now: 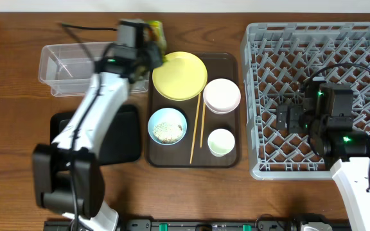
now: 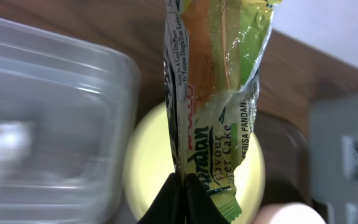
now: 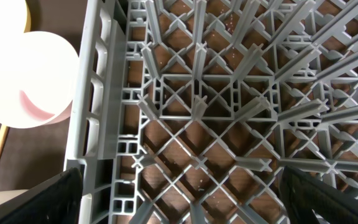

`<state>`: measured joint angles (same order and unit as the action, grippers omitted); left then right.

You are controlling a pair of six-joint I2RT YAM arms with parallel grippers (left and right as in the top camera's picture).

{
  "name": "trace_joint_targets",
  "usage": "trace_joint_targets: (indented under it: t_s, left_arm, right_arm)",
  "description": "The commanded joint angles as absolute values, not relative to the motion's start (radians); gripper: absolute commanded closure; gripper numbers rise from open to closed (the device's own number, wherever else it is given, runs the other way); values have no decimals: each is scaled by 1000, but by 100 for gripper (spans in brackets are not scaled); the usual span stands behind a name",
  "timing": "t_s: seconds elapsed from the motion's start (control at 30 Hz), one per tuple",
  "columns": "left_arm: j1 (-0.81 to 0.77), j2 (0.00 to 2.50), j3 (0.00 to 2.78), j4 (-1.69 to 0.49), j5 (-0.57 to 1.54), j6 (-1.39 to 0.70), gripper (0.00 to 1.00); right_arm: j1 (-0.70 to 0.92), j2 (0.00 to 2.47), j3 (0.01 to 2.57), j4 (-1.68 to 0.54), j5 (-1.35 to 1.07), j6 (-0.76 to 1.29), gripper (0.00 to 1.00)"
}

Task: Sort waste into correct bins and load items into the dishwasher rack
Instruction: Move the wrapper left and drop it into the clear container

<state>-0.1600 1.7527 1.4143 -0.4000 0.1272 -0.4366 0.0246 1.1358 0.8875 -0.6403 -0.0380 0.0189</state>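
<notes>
My left gripper (image 2: 182, 199) is shut on the yellow-green-orange snack wrapper (image 2: 213, 93), held above the far edge of the round yellow plate (image 1: 180, 76); the wrapper also shows in the overhead view (image 1: 155, 32). The clear plastic tub (image 1: 69, 61) lies just left of it, the black tray (image 1: 124, 138) nearer me. The light-blue bowl (image 1: 167, 126) holds rice scraps. A white bowl (image 1: 221, 95), a small white cup (image 1: 221, 142) and the chopsticks (image 1: 196, 128) lie on the brown tray. My right gripper (image 3: 179, 199) is open and empty over the grey dishwasher rack (image 1: 320, 45). The tissue is in the clear tub.
The dark-brown serving tray (image 1: 227, 61) carries the dishes between the bins and the rack. The right wrist view shows the rack's left wall (image 3: 98, 112) with the white bowl (image 3: 33, 81) beside it. My left arm's cable loops above the back left of the table.
</notes>
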Motion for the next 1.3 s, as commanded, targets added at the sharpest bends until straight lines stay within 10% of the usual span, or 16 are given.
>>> trace_joint_targets:
  t_s: [0.0,0.3,0.43,0.77,1.0,1.13,1.27]
  left_arm:
    - [-69,1767,1418,-440,115,-421,94]
    - [73,1824,1411,-495,117,-672,94]
    - [72,1827,1411,-496,123,-671,58]
    - [53,1711,1411,-512,155,-579,45]
    - [0,1591,1411,-767,41,-461,47]
    - [7,1600,1403,-1006,-68,-527,92]
    - [33,1605,1329,-1054,-132,-569,94]
  right_arm:
    - [12,1124,910,-643,-45,29,1]
    - [12,1124,910,-643,-46,29,1]
    - [12,1124,910,-643,-46,29,1]
    - [12,1124,910,-643,-45,29,1]
    - [12,1124,910,-643,-46,29,1]
    - [12,1124,910,-643,-46,29,1]
    - [12,1124,910,-643,-46,29,1]
